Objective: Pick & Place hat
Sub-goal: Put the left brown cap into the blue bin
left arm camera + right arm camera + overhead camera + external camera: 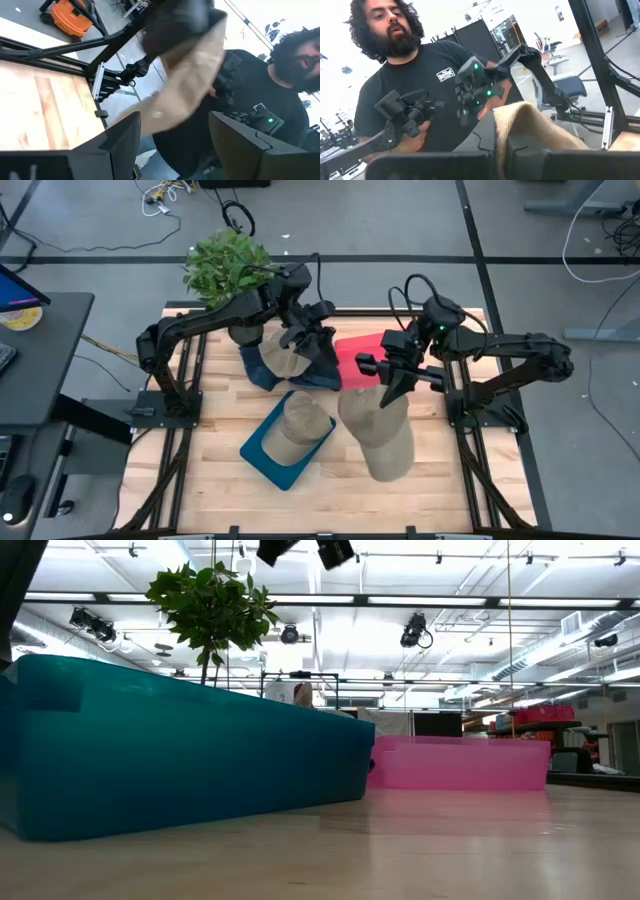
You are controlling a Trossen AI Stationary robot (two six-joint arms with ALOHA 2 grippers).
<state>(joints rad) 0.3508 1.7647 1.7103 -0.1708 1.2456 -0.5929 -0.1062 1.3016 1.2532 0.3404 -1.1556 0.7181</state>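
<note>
My right gripper [387,387] is shut on a tan hat [380,430], raised over the table's right half and pointing level toward the near edge. The same hat shows blurred [190,75] beyond my left gripper's fingers. My left gripper [312,345] stands open and high over the far middle, holding nothing. Below it a second tan hat [283,362] lies on a blue hat [318,376] on the table. A third tan hat [305,420] lies in the teal tray [262,452]. My right gripper pinches the tan hat's upper edge [506,131] between its two shut fingers, which point level toward the near edge. The cloth bulges up past the fingertips. The hat hangs below the fingers, clear of the table, with its brim end [392,465] lowest.
A pink tray [358,360] stands at the far middle, right of the blue hat. A potted plant [228,265] stands at the far left. A person [415,75] holding control arms is beyond the table. Bare wood lies at the near left [210,480].
</note>
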